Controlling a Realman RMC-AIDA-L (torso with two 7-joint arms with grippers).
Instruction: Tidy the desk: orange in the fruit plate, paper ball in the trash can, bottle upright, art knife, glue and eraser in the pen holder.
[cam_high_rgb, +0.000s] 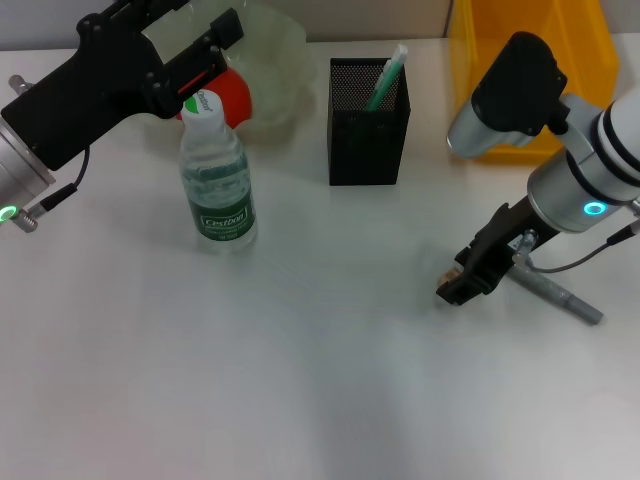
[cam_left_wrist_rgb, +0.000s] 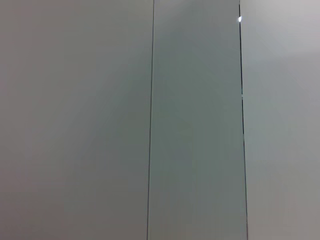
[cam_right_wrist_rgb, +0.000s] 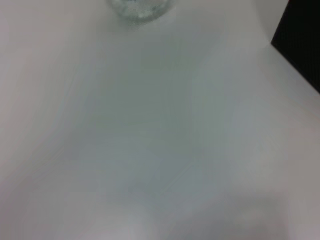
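Desk: near part bare and white; everything sits toward the far side.
Landmark: pen holder, black mesh, far centre, one green-capped item already standing in it.
Right gripper: low on the desk, near side and right of the pen holder, down on a small brownish thing, maybe the eraser; can't tell if the jaws have closed on it.
Art knife: grey, lying flat on the desk just right of the right gripper, not yet stowed.
Bottle: upright, left of the pen holder. Looks done.
Orange: in the clear fruit plate, far left of the pen holder, behind the bottle. Looks done.
Left gripper: above the bottle cap, fingers spread, holding nothing.
Trash can: yellow, right of the pen holder; contents hidden.
Paper ball: none seen on the desk.
Left to do, my read: eraser and art knife; glue unclear.
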